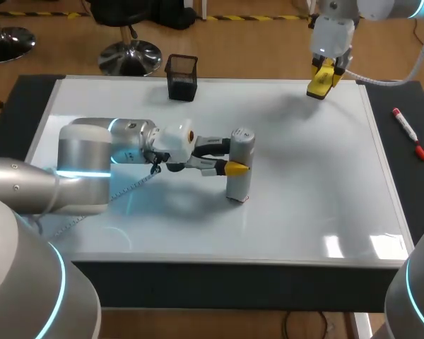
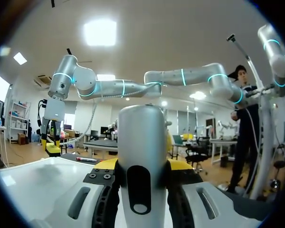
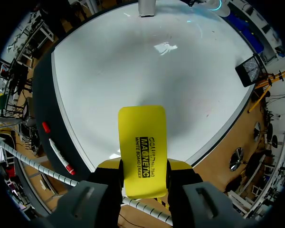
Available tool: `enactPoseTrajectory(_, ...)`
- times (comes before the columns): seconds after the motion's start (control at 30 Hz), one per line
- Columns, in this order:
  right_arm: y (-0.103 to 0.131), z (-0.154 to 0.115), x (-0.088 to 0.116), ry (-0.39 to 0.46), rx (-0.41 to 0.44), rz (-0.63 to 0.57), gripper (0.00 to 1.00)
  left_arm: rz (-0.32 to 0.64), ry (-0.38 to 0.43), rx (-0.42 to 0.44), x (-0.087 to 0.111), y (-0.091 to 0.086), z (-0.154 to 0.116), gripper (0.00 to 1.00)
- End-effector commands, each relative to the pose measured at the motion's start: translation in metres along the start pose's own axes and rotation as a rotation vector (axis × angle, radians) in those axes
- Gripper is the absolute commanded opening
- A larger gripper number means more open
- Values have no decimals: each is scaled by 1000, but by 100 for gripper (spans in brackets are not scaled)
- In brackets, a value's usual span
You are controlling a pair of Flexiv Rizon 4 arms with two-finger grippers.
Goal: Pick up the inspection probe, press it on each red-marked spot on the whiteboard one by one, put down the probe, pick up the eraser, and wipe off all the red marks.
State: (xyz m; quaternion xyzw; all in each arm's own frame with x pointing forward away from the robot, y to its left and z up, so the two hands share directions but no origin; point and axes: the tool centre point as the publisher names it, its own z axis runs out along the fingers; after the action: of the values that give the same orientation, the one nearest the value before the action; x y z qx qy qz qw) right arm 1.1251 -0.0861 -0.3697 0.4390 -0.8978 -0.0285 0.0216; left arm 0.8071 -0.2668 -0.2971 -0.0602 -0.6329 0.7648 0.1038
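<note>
Right now the inspection probe (image 1: pixel 240 164) is standing upright on the whiteboard (image 1: pixel 304 183) with its foot touching the board. The left claw (image 1: pixel 233 157) is gripping it from two sides at about mid-height, both yellow tips pressing on the barrel.

The probe is looking like a rigid, smooth, metallic cylinder, probably of moderate weight and rather slippery. A hold around the middle of the barrel, as here, is likely suiting it best. A grip near the top would be risking a tilt when pressing down.

The eraser (image 3: pixel 142 142), a flat yellow block, is sitting in the right claw (image 3: pixel 143 167), clamped by its long edges. It is hanging above the board's far corner, well apart from the left claw. It is probably light and stiff, with a softer wiping face.

No red marks are showing clearly on the board.

A black mesh cup (image 1: pixel 182 76) is standing beyond the left claw at the board's far edge. A red marker (image 1: pixel 408 133) is lying on the dark bench (image 1: pixel 410 176) just beside the board, near the right claw.
</note>
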Motion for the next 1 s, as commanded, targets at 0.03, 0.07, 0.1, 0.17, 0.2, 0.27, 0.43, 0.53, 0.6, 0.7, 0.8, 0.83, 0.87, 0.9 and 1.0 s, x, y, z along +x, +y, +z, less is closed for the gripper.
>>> enactPoseTrajectory(0.03,-1,-1,0,4,1,-2,0,1,-4,-2,1,2,0,0)
enactPoseTrajectory(0.07,-1,-1,0,4,1,-2,0,1,-4,-2,1,2,0,0)
enactPoseTrajectory(0.1,-1,-1,0,4,1,-2,0,1,-4,-2,1,2,0,0)
enactPoseTrajectory(0.17,-1,-1,0,4,1,-2,0,1,-3,-2,1,2,0,0)
enactPoseTrajectory(0.2,-1,-1,0,4,1,-2,0,2,-3,-1,1,1,0,0)
enactPoseTrajectory(0.27,-1,-1,0,4,1,-2,0,-1,0,13,2,0,1,0)
enactPoseTrajectory(0.43,-1,-1,0,4,1,-2,0,5,8,26,3,-8,1,0)
enactPoseTrajectory(0.53,-1,-1,0,4,1,-2,0,15,2,35,2,-16,-2,0)
enactPoseTrajectory(0.6,-1,-1,0,4,1,-2,0,27,-14,36,-2,-20,-7,0)
enactPoseTrajectory(0.7,-1,-1,0,4,1,-2,0,48,-38,25,-9,-28,-17,0)
enactPoseTrajectory(0.8,-1,-1,0,4,1,-2,0,70,-72,21,-19,-37,-30,0)
enactPoseTrajectory(0.83,-1,-1,0,4,1,-2,0,77,-83,21,-22,-40,-34,0)
enactPoseTrajectory(0.87,-1,-1,0,4,1,-2,0,83,-95,25,-26,-44,-38,0)
enactPoseTrajectory(0.9,-1,-1,0,4,1,-2,0,92,-106,17,-29,-47,-42,0)
enactPoseTrajectory(1.0,-1,-1,0,4,1,-2,0,114,-144,17,-41,-56,-55,0)
